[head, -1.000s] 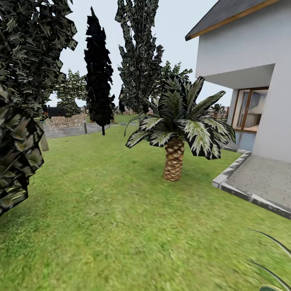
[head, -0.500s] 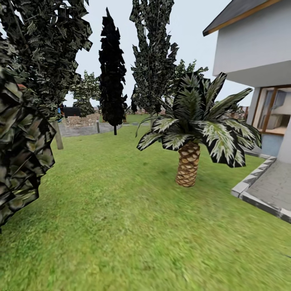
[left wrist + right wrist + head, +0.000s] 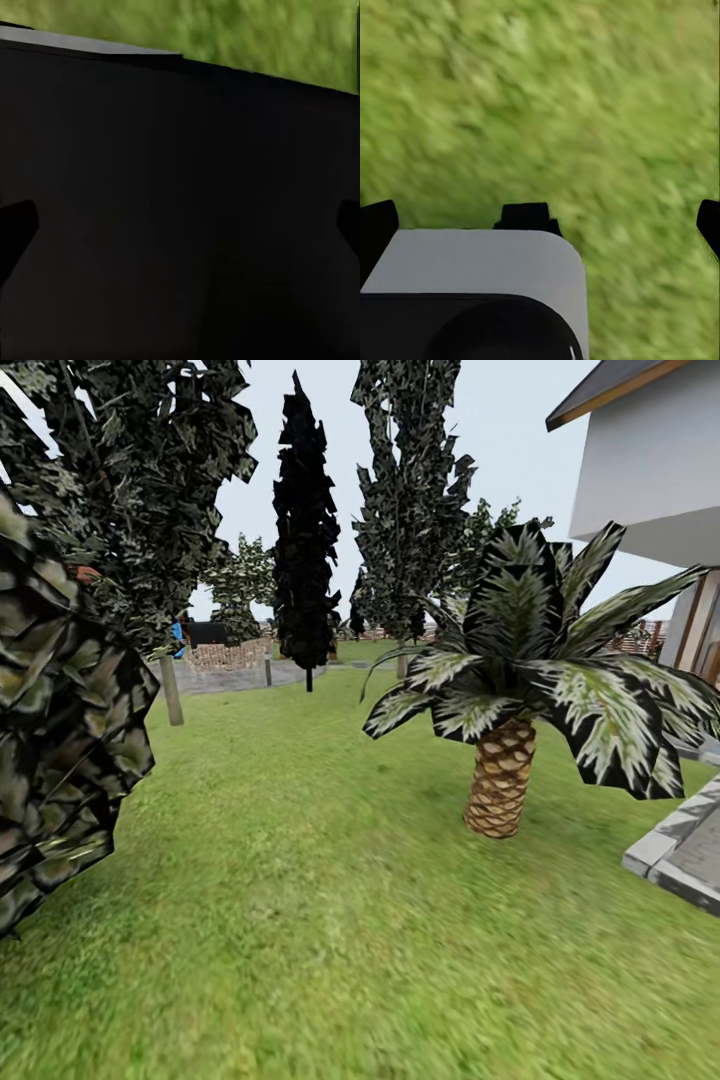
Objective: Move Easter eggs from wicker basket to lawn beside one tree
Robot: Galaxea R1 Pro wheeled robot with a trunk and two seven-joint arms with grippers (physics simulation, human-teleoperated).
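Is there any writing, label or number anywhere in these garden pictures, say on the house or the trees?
None. No words, labels or numbers show on the house, the palm, the trees or the lawn. The far fence is too small and blurred to tell.

Mottled green grass (image 3: 300, 880) underfoot; short scaly-trunked palm (image 3: 500, 780) right of centre; white house wall (image 3: 650, 460) beyond; pale overcast sky (image 3: 520, 420).
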